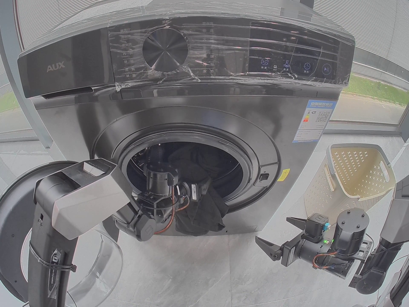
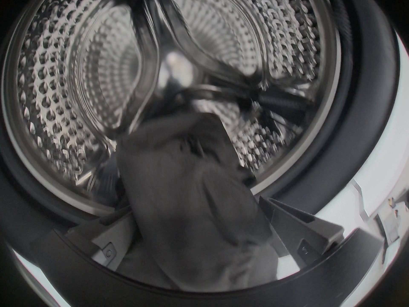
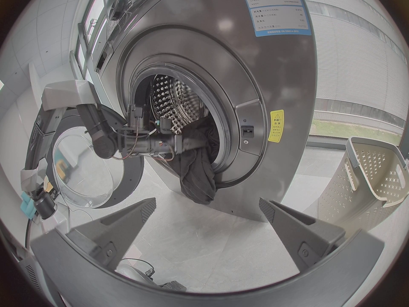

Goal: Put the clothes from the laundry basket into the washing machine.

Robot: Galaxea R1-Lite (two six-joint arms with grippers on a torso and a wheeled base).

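**Editor:** Where does the dark garment (image 1: 200,216) lie against the left gripper (image 2: 196,207)?

**Reporter:** Right between its fingers (image 2: 298,231). The left gripper sits at the mouth of the washing machine (image 1: 272,120), pointing into the drum (image 2: 51,86), and the cloth runs through the gap. Its long axis goes from the drum floor, over the door rim (image 1: 249,167) and down the front of the machine. The lower end hangs outside, short of the floor (image 1: 191,269).

**Editor:** Is it gripped?

**Reporter:** By my reading, no. The fingers stand wide apart, with the cloth heaped loosely between them, not pinched.

**Editor:** And the right gripper (image 1: 272,230)?

**Reporter:** Well apart, low over the floor to the right of the machine, near the laundry basket (image 1: 362,167). The basket stands tilted, and its inside shows no clothes. The right fingers are spread wide and hold nothing. The left arm is plainly the nearer one.

**Editor:** So what does the coming move turn on?

**Reporter:** That overhang — the part outside the rim lies below and behind the left fingertips. As I judge it, the left fingers would need to close on the cloth and carry it deeper, or take the hanging end and lift it over the rim. If it is not gathered in, the weight of the hanging part could drag the garment back out.
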